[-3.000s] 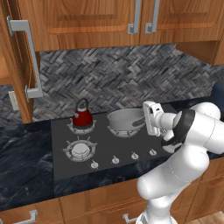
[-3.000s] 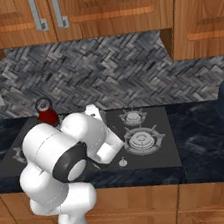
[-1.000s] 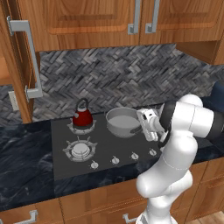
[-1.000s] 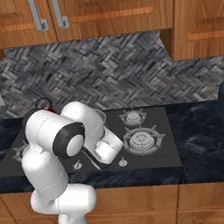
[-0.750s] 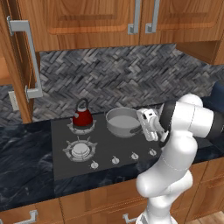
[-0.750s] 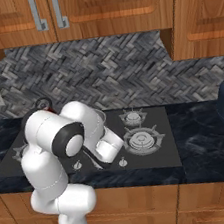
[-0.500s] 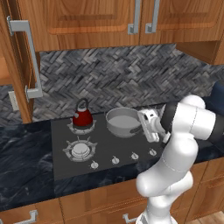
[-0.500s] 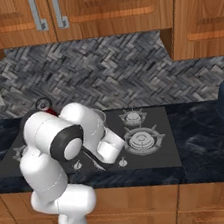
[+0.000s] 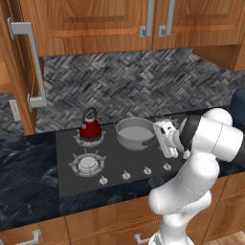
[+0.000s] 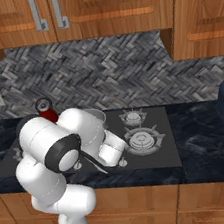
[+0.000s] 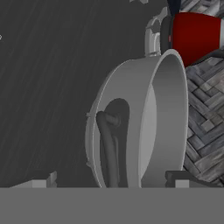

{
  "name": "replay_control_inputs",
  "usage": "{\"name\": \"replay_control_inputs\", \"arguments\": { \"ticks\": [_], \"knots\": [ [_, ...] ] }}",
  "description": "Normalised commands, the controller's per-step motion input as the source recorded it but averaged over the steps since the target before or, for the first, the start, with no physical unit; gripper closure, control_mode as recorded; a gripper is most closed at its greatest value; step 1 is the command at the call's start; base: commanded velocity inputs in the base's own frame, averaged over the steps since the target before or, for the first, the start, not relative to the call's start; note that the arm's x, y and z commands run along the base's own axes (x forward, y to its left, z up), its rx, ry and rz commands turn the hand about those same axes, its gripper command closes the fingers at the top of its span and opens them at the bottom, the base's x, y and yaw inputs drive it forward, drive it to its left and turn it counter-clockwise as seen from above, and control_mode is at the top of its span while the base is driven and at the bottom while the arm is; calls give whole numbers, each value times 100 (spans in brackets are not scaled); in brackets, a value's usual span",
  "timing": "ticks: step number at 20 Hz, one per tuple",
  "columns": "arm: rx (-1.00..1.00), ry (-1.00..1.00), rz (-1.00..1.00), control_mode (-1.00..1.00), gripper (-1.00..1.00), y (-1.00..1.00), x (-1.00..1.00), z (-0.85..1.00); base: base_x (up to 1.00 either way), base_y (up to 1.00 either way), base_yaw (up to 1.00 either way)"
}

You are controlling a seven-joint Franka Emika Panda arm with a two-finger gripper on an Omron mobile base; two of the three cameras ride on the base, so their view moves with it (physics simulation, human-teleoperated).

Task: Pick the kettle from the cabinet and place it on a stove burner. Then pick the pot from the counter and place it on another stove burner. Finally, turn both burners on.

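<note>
One kettle (image 9: 90, 127), red, upright on rear-left burner (image 9: 89, 139). One pot (image 9: 136, 134), grey, nothing inside, on rear burner just beside kettle, apart from it. Five burners seen: front-left (image 9: 87, 164) bare; two on right side of cooktop (image 10: 150, 151) also bare. Fingers (image 9: 166, 139) spread wide, gripping nothing, just beside pot's right handle (image 11: 108, 144). Pot rim (image 11: 175, 109) close ahead in hand view, kettle behind. Black tabletop (image 9: 26, 182) open to left of cooktop. Cabinet door (image 9: 19, 62) ajar at far left.
</note>
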Motion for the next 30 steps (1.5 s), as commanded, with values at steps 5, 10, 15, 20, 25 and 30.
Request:
{"name": "replay_control_inputs", "arguments": {
  "ticks": [5, 10, 15, 20, 25, 30],
  "knots": [
    [0, -9, 1, -100, -100, -1, -38, 17, 0, 0, 0],
    [0, -8, 0, -100, -100, 0, -43, 44, 0, 0, 0],
    [-2, 0, 1, -100, -100, 0, -39, 72, 0, 0, 0],
    [-6, 1, 3, -100, -100, 0, -33, 86, 0, 0, 0],
    [-10, 7, 5, -100, -100, 0, -36, 91, 0, 0, 0],
    [-9, 13, 6, -100, -100, 0, -44, 86, 0, 0, 0]
  ]
}}
